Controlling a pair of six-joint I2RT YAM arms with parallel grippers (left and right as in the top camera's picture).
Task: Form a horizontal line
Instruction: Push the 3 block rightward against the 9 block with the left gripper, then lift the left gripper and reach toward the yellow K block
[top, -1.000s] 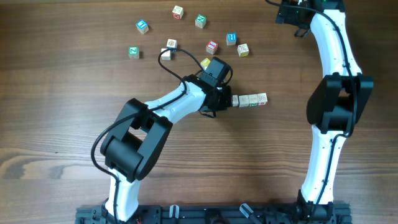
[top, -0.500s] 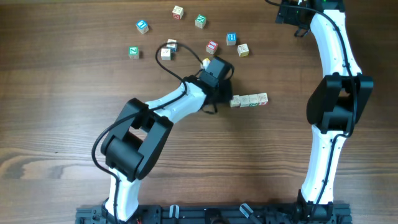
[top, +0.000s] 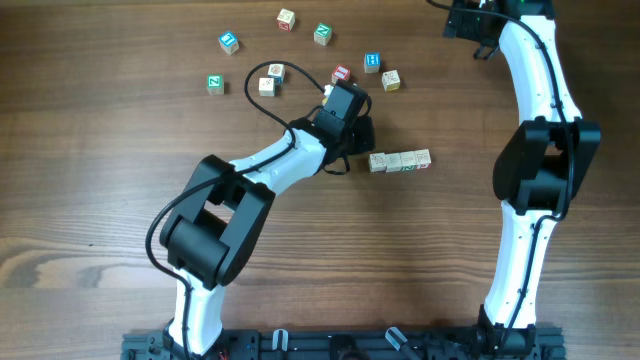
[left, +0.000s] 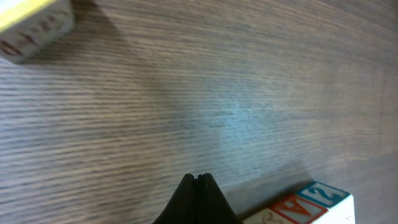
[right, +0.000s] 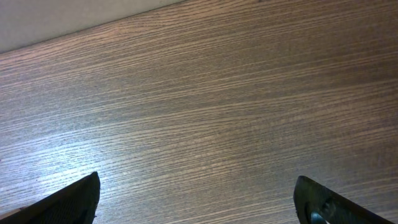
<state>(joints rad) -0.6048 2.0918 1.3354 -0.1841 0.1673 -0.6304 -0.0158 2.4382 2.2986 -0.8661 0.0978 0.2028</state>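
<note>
A short straight row of pale letter cubes (top: 400, 160) lies at mid-table in the overhead view. My left gripper (top: 358, 130) is just up and left of the row's left end and apart from it. In the left wrist view its jaws (left: 199, 182) are shut on nothing over bare wood. A yellow-faced cube (left: 31, 25) lies at the top left there, and its edge shows by the wrist in the overhead view (top: 328, 94). Cubes with red and blue faces sit at the lower right. My right gripper (top: 470, 25) is open at the far right back, and its jaws (right: 199, 193) are over bare table.
Several loose cubes are scattered at the back: blue (top: 229, 42), green (top: 214, 83), green (top: 322, 33), blue (top: 372, 62), red (top: 341, 74), and pale ones (top: 286, 18) (top: 391, 80) (top: 275, 71). The left arm's cable loops near them.
My left gripper has drawn up and toward the back of the table, off the row's left end and toward the yellow-faced cube. The row has stayed put. The right arm has not moved.
</note>
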